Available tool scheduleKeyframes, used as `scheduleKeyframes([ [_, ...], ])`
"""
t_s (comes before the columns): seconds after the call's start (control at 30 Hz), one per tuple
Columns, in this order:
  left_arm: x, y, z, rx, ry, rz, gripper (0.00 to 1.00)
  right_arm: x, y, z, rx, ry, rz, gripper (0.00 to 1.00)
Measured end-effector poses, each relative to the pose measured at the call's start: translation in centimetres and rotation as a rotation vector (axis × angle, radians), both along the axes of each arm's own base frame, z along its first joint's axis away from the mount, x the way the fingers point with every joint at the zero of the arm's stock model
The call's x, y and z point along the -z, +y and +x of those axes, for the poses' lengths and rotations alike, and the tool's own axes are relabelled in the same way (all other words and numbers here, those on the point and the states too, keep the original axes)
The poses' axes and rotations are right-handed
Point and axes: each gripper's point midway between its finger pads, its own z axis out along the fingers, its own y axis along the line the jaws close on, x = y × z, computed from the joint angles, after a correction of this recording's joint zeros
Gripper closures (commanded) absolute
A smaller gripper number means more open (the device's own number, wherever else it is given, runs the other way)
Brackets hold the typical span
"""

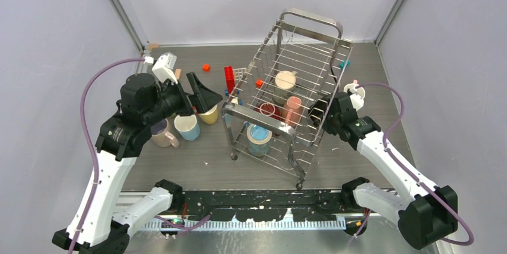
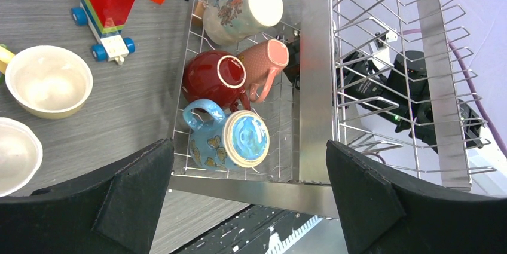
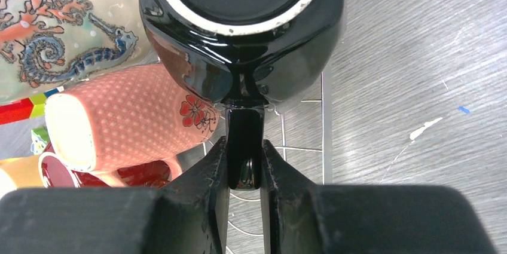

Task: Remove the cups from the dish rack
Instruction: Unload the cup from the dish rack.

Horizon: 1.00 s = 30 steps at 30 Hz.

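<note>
**Pinching the black mug [image 3: 239,33] by its handle at the right side of the dish rack [image 2: 314,116]**

The right gripper [image 3: 244,167] is almost closed. Its two fingers [image 3: 206,176] press on either side of the mug's thin handle, and it grips nothing else. The mug is tipped on its side with its base turned toward the wrist camera, over the wire floor beside the rack's right wall. Whether it rests on the wires or hangs just above them cannot be told.

Just left of it, inside the rack, a pink dotted mug [image 3: 119,125] lies on its side. A seahorse mug [image 3: 60,33] sits farther back, also tipped over. A dark red mug [image 2: 215,77] sits base up to the left of the pink one. A blue mug [image 2: 230,140] lies at the near end of the rack.

Left of the rack, the left gripper [image 1: 202,94] hovers above the table [image 1: 179,170] with its jaws spread wide and nothing between them. Beneath and near it three mugs stand upright on the table in a close group: a yellow mug [image 1: 209,115], a light blue mug [image 1: 187,127] and a mauve mug [image 1: 161,133].

Farther back, a red block tower [image 1: 229,78] stands by the rack's left wall. An orange block [image 1: 205,67] lies on the table to its left.
</note>
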Motion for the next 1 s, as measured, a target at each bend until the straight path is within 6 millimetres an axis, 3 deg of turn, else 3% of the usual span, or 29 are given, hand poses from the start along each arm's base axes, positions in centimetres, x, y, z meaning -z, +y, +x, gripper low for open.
scheduleKeyframes([
  [0.8, -2.6, -0.5, 0.2, 0.000, -0.045, -0.069, 0.00, -0.8, 0.9, 0.3, 0.080, -0.023, 0.133, 0.99],
  [1.0, -3.2, -0.6, 0.3, -0.002, -0.058, -0.083, 0.00, -1.0, 0.4, -0.6, 0.126, -0.031, 0.161, 0.99],
])
